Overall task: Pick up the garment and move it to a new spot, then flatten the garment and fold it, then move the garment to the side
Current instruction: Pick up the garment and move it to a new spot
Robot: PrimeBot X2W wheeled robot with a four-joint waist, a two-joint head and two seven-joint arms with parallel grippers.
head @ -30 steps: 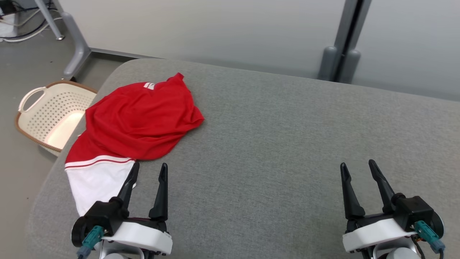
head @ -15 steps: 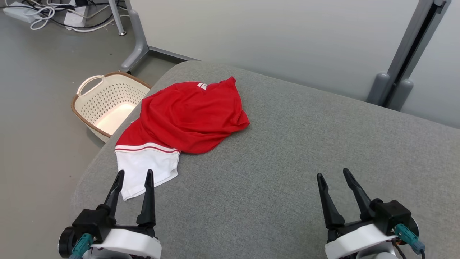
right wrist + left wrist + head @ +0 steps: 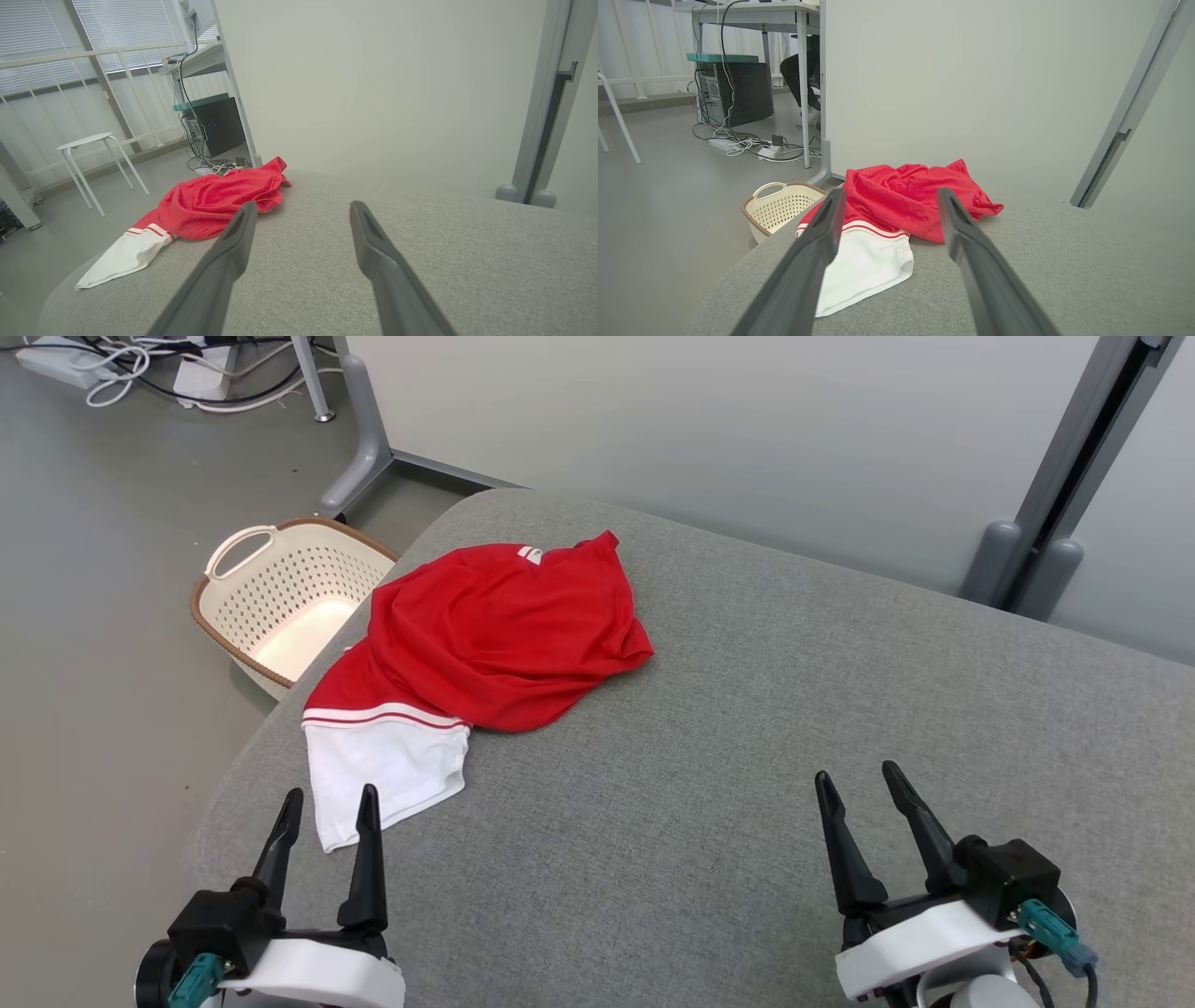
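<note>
- Head view: the garment (image 3: 495, 635) lies crumpled at the far left of the grey worktop (image 3: 747, 728). It is a red bunch with a white part, edged by a red stripe, spread toward the robot.
- Folds hide any sleeves and neck, so what kind of garment it is cannot be told.
- Its left edge reaches the worktop's rounded rim; whether it hangs over is not clear.
- The left claw (image 3: 331, 793) sits at the lower left, fingers apart and empty. One tip overlaps the white corner in this view, but whether it touches the cloth cannot be told.
- The right claw (image 3: 854, 770) is well apart from the garment, above bare worktop, fingers apart and holding nothing.
- Both claw bodies are cut off by the bottom edge.
- A cream perforated basket (image 3: 280, 607) stands on the floor (image 3: 112, 569) beside the worktop's left side, its near corner hidden behind the rim.
- In the left wrist view, a person's leg (image 3: 803, 79) in dark trousers shows under a desk (image 3: 752, 7). The rest is hidden by a pale panel (image 3: 948, 84).
- Cables (image 3: 752, 147) lie tangled on the floor below it.
</note>
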